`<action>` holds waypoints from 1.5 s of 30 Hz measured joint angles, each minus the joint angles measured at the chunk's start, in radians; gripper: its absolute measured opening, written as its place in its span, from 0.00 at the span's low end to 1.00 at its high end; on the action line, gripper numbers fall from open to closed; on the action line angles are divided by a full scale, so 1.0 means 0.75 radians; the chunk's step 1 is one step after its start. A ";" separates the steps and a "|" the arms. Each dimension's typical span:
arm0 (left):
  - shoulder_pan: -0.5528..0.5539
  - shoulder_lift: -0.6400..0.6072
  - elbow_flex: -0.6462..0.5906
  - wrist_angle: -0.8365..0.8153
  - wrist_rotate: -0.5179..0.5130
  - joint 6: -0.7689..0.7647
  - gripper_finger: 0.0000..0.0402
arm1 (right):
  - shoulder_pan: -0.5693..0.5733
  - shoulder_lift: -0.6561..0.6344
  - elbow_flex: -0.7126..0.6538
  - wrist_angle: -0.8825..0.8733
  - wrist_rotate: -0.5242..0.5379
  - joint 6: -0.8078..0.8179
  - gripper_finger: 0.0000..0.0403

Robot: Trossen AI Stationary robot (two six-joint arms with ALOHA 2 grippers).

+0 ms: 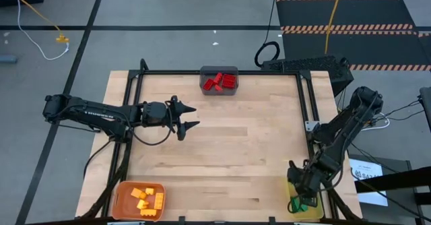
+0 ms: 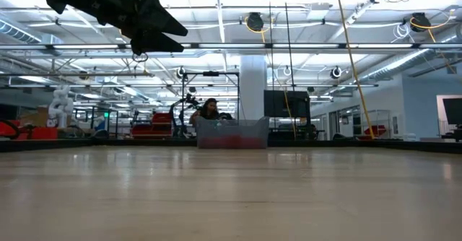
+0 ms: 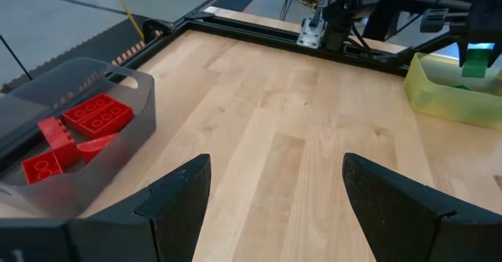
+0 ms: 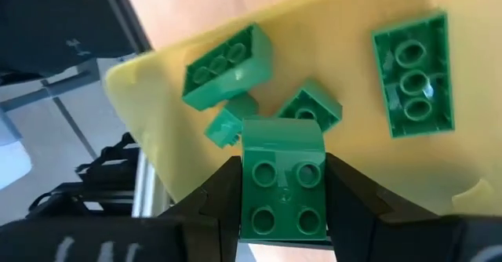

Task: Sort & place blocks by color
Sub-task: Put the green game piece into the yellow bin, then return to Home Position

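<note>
Now the right gripper (image 4: pixel 282 207) pinches one green block (image 4: pixel 282 187) over the yellow bin (image 1: pixel 294 197) at five o'clock, holding four more, while the left gripper (image 1: pixel 188 117) hovers wide, empty.

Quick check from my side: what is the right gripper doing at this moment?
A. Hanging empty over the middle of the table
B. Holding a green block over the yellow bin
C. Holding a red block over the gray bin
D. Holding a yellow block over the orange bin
B: the right gripper has a green block clamped between its fingers above the yellow bin, where other green blocks already lie.
</note>
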 joint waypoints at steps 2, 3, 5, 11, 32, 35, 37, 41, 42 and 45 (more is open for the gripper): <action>0.000 0.000 0.000 0.000 0.000 -0.006 0.71 | 0.019 -0.001 -0.018 0.004 0.000 0.032 0.30; 0.000 0.000 0.000 0.000 0.000 -0.007 0.71 | 0.029 -0.001 -0.026 0.010 0.000 0.041 0.30; 0.000 0.000 0.000 0.000 0.000 -0.005 0.71 | 0.047 -0.001 -0.039 0.022 0.002 0.064 0.30; 0.000 0.000 0.000 0.000 0.000 0.000 0.71 | 0.071 -0.001 -0.093 0.025 0.006 0.219 0.44; 0.000 0.000 0.000 0.000 0.000 0.003 0.71 | 0.080 -0.001 -0.136 0.184 0.009 0.566 0.61; 0.000 0.000 0.000 0.000 0.000 0.002 0.71 | 0.080 -0.001 -0.136 0.202 0.014 0.566 0.61; 0.000 0.000 0.000 0.000 0.000 0.002 0.71 | 0.080 -0.001 -0.136 0.201 0.042 0.565 0.61; 0.000 0.000 0.000 0.000 0.000 0.002 0.71 | 0.079 -0.001 -0.136 0.226 0.084 0.550 0.61; 0.000 0.000 0.000 0.000 0.000 0.002 0.71 | 0.079 -0.001 -0.136 0.224 0.092 0.546 0.61; 0.000 0.000 0.000 0.000 0.000 0.002 0.71 | 0.079 -0.001 -0.136 0.223 0.112 0.513 0.61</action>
